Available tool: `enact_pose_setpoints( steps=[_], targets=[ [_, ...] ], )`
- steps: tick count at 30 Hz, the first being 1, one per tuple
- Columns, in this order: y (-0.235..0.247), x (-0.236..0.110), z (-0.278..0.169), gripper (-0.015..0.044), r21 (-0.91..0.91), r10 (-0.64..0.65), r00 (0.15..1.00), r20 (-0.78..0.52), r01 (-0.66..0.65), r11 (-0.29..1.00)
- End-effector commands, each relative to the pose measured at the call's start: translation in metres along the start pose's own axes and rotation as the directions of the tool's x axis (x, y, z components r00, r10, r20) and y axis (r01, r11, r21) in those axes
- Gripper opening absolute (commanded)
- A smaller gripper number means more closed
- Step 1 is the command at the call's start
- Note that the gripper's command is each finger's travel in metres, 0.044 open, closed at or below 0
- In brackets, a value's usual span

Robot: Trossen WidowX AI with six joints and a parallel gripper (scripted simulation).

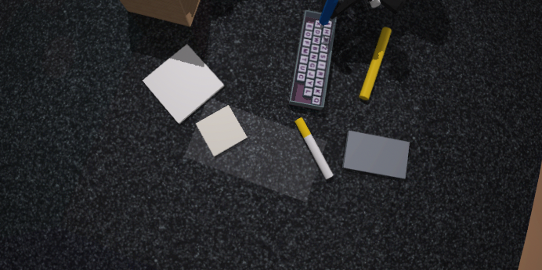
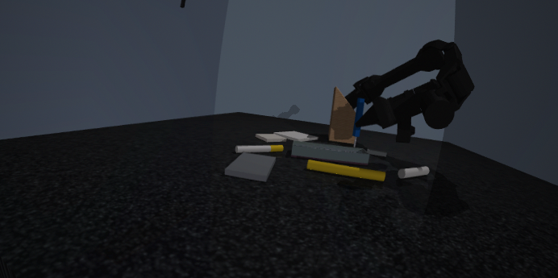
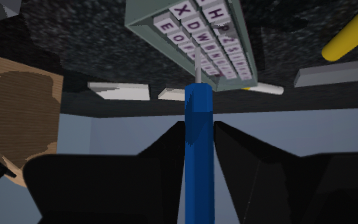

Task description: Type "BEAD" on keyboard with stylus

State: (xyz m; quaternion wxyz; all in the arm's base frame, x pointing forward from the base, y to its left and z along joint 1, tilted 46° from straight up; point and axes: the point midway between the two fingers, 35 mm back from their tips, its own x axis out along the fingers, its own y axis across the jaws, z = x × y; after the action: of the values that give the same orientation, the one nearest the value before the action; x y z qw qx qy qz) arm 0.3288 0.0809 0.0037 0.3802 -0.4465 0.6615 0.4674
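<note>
Now gripper (image 3: 199, 134) clamped on blue stylus (image 3: 198, 145), tip over keyboard (image 1: 313, 59) (contact unclear, possibly touching).

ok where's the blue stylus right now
In the top view the blue stylus is clamped in the gripper, its tip over the keyboard's far end, left of the yellow cylinder.

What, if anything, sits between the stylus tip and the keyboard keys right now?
Nothing visible does. The gripper is shut on the blue stylus, and its thin tip points straight at the keys of the keyboard with only open space between. The yellow cylinder lies beside the keyboard, off the path.
</note>
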Motion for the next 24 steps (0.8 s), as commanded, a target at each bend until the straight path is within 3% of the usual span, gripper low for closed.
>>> enact_pose_setpoints(
  steps=[1,8,11,24],
  targets=[
    [0.0008,0.0014,0.0009,0.0000,0.004,0.004,1.000,0.002,-0.004,1.000],
    [0.0008,0.0014,0.0009,0.0000,0.004,0.004,1.000,0.002,-0.004,1.000],
    [0.0014,0.0025,0.0011,0.0079,0.004,0.004,1.000,0.002,-0.004,1.000],
    [0.0019,0.0050,0.0041,0.0081,0.003,0.004,1.000,0.002,-0.004,1.000]
  ],
)
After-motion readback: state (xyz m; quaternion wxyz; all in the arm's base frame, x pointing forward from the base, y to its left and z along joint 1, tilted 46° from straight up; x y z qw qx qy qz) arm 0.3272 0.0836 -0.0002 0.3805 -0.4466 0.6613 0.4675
